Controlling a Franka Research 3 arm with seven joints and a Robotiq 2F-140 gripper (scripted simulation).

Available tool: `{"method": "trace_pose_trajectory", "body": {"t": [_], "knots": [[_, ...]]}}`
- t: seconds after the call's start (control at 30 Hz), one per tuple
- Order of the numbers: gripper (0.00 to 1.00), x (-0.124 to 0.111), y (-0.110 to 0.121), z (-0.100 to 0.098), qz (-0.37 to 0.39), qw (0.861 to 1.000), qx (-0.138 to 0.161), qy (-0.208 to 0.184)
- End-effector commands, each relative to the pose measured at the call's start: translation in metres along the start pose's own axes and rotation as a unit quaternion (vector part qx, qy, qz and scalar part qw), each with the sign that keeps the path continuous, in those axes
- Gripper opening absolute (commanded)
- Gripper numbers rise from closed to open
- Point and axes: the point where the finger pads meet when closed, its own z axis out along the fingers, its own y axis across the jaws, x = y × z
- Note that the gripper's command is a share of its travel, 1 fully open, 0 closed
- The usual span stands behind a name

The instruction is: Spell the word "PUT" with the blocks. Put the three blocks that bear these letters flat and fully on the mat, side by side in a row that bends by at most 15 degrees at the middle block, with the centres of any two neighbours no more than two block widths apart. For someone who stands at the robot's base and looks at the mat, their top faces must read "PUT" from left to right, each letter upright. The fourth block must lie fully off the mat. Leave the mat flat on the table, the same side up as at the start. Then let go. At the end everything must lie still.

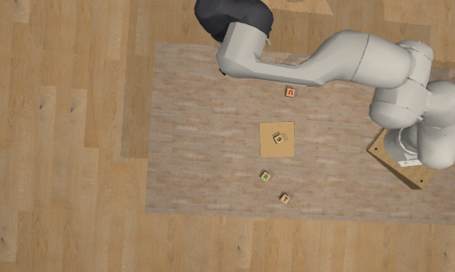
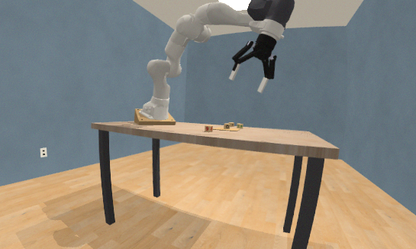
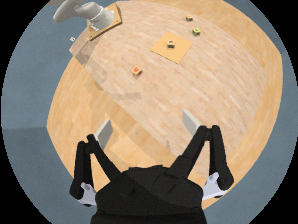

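Four letter blocks (U (image 1: 290,92), P (image 1: 279,138), R (image 1: 265,176), T (image 1: 285,198)), one mat (image 1: 267,148), one table (image 1: 186,125), one arm (image 1: 361,58).

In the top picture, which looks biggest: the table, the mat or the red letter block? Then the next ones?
1. Table, biggest.
2. Mat.
3. Red letter block, smallest.
They lie at about one height, so this order is sure.

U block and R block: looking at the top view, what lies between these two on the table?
The tan mat, with one block on it, lies between the U block and R block, seen from the top.
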Motion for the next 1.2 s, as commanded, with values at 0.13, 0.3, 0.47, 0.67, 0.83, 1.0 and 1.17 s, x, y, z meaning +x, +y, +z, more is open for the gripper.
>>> {"method": "trace_pose_trajectory", "body": {"t": [0.13,0.3,0.47,0.67,0.83,1.0,1.17], "knots": [[1.0,0.0,0.0,0.0,0.0,1.0,0.0,0.0],[1.0,0.0,0.0,0.0,0.0,1.0,0.0,0.0],[1.0,0.0,0.0,0.0,0.0,1.0,0.0,0.0],[1.0,0.002,0.007,0.003,-0.001,1.0,-0.002,-0.001],[1.0,0.025,0.06,0.025,-0.007,1.0,-0.018,-0.007],[1.0,0.064,0.12,0.054,-0.012,0.999,-0.037,-0.012],[1.0,0.112,0.172,0.083,-0.017,0.998,-0.054,-0.015]]}}
